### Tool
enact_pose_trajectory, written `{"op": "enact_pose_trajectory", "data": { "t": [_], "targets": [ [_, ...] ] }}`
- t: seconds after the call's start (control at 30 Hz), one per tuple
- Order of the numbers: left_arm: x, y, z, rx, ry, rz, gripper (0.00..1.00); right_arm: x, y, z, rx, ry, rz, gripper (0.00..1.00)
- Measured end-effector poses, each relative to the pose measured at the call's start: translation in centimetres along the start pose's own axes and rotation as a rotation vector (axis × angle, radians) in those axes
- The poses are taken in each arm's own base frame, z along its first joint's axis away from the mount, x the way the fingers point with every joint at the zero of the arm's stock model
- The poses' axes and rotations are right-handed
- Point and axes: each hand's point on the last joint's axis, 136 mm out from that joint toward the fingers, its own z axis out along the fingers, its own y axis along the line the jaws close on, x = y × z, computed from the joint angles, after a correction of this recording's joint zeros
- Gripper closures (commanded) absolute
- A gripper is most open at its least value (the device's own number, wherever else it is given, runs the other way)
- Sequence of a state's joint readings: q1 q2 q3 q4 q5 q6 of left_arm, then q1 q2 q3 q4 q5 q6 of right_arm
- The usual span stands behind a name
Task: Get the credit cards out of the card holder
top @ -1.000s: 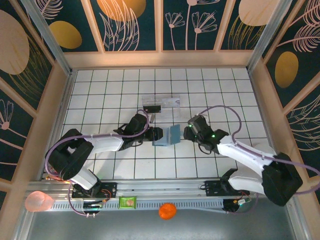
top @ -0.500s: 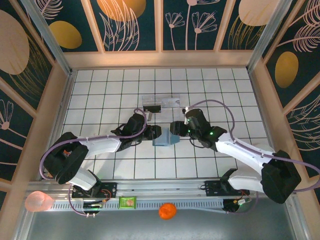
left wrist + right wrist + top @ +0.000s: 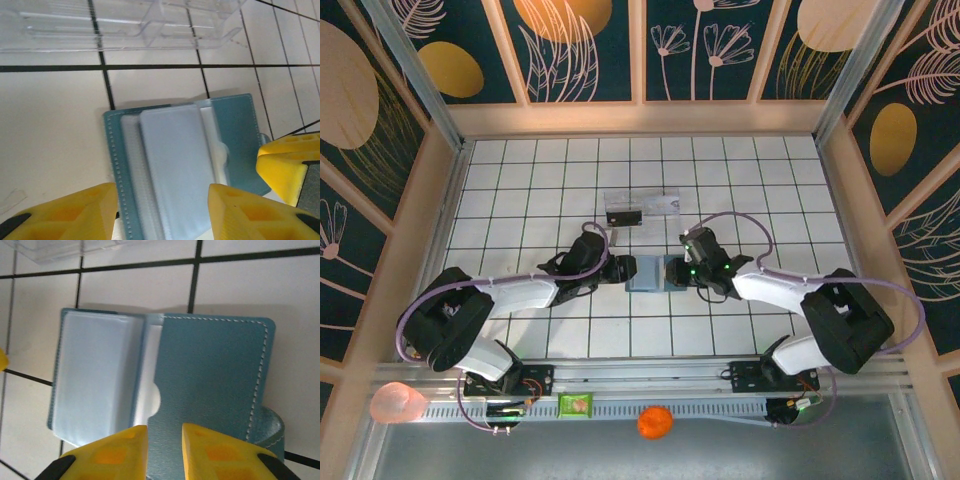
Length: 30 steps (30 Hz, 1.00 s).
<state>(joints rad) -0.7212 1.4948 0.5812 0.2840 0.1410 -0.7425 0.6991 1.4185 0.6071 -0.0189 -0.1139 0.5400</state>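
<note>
The card holder (image 3: 648,274) lies open like a book on the white tiles, teal leather outside and clear sleeves inside. My left gripper (image 3: 624,268) is open, its yellow fingers (image 3: 75,212) wide apart on either side of the sleeve panel (image 3: 175,160). My right gripper (image 3: 671,272) sits low over the teal right-hand panel (image 3: 210,370). Its fingers (image 3: 112,450) stand a narrow gap apart, with the panel showing flat between them. The credit cards are hidden; the sleeves (image 3: 95,375) look pale blue-grey and I cannot make out a separate card.
A clear plastic tray (image 3: 642,208) lies just beyond the holder, also seen in the left wrist view (image 3: 125,25). A pink cup (image 3: 398,402), a green packet (image 3: 576,404) and an orange ball (image 3: 655,422) sit along the near rail. Wooden walls fence the tiles.
My right gripper has moved left onto the holder's right-hand panel and its jaws have narrowed a lot. The left gripper has edged left and opened slightly.
</note>
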Motion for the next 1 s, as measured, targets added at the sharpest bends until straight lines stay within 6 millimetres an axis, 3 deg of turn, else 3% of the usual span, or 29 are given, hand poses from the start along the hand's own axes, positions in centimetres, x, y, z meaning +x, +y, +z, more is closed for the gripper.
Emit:
{"op": "enact_pose_trajectory", "data": {
  "t": [0.2,0.33,0.8,1.0],
  "targets": [
    [0.8,1.6,1.1,-0.031,0.03,-0.015,0.49,0.8,-1.8,1.3,0.077,0.022,0.006,0.81],
    [1.7,2.2,1.8,-0.043,0.061,-0.019,0.52,0.6,-1.9,1.4,0.077,0.004,0.004,0.8],
    [1.4,1.4,2.6,0.015,0.064,-0.022,0.57,0.1,-1.2,2.0,0.03,-0.029,-0.008,0.8],
    [1.3,1.7,2.9,0.015,0.064,-0.044,0.72,0.0,-1.1,2.0,0.025,-0.03,-0.008,0.8]
  ]
}}
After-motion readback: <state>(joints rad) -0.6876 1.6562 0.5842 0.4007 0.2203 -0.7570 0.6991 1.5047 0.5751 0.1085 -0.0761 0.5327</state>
